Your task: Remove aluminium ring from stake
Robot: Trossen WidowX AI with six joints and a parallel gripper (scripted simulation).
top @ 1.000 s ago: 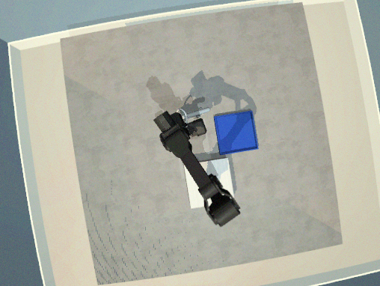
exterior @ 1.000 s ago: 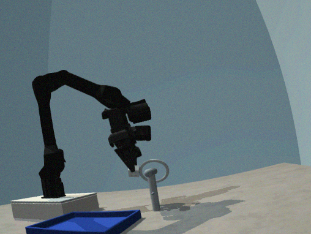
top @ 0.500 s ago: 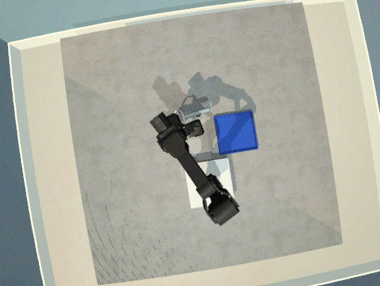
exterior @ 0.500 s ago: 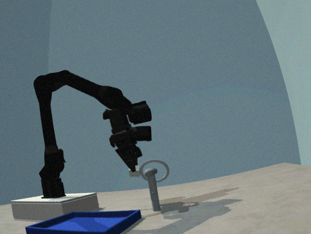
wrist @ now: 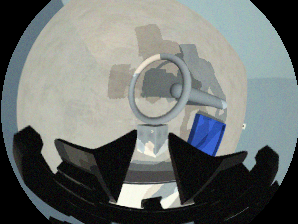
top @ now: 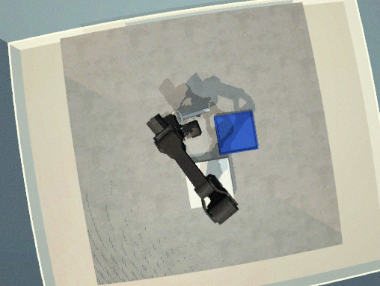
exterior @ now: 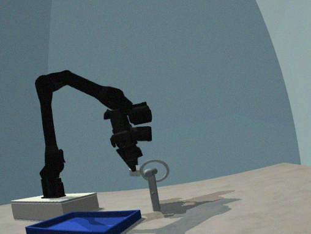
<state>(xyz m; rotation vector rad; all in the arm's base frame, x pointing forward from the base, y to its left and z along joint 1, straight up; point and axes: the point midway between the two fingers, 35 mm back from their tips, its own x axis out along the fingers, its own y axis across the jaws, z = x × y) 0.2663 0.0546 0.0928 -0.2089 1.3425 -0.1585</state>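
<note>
Gripper: although its work was not finished, the gripper (top: 176, 123) (exterior: 134, 170) (wrist: 152, 135) held the tab (exterior: 134, 173) (wrist: 152, 141) firmly.
Tray: blue tray (top: 243, 131) (exterior: 82, 222) (wrist: 209, 132) still lacked its ring.
Stake: steel stake (top: 196, 113) (exterior: 154, 193) (wrist: 205, 99) stood upright.
Ring: the ring (top: 181, 117) (exterior: 168, 171) (wrist: 132, 95) was beside cross-bar height; full freedom unclear; placing, release remained.

Top looks down; exterior sideways; wrist close-up.

Tabletop (top: 123, 67) (exterior: 263, 196) (wrist: 55, 75): mottled grey-beige. Surround: a pale cream border (top: 355, 123) frames it on all sides in the top view. Background: plain blue-grey wall (exterior: 199, 76), darker at the far left; a paler, greenish-grey section at the right meets it along a curved edge. Lighting: shadows lie across the tabletop, some grey, others brownish; their edges are distinct.
</note>
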